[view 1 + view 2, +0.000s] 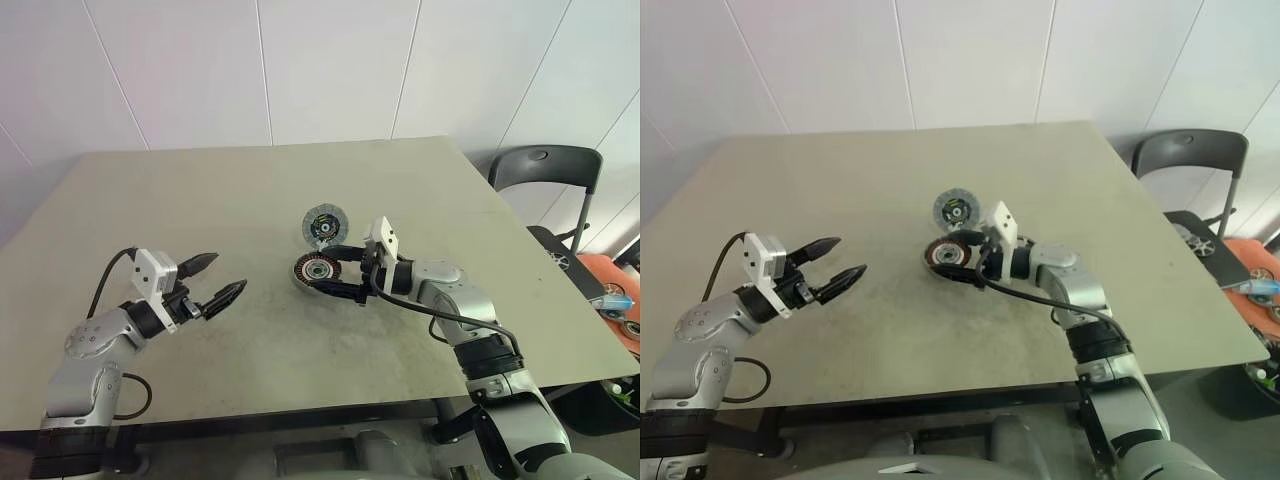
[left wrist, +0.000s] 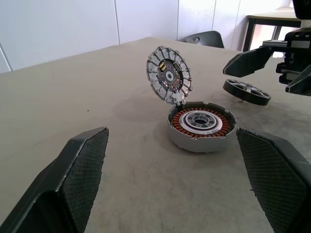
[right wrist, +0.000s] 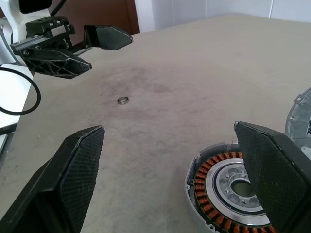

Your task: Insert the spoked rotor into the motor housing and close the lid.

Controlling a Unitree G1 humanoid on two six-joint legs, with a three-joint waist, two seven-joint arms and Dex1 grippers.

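Copper windings show in the motor housing (image 2: 201, 125), sitting mid-table with its segmented lid (image 2: 168, 74) flipped up. Dark spoked rotor (image 2: 247, 91) lies flat just to the right of it, under the right gripper (image 1: 330, 272), whose fingers are spread wide and empty. Left gripper (image 1: 228, 272) is also wide open, well apart.

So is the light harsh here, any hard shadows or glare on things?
Left eye view: soft, even light on the matt beige table, no hard shadow under the open black-fingered left gripper. Left wrist view: mild sheen on the silvery hub of the round copper-wound motor housing, no glare.
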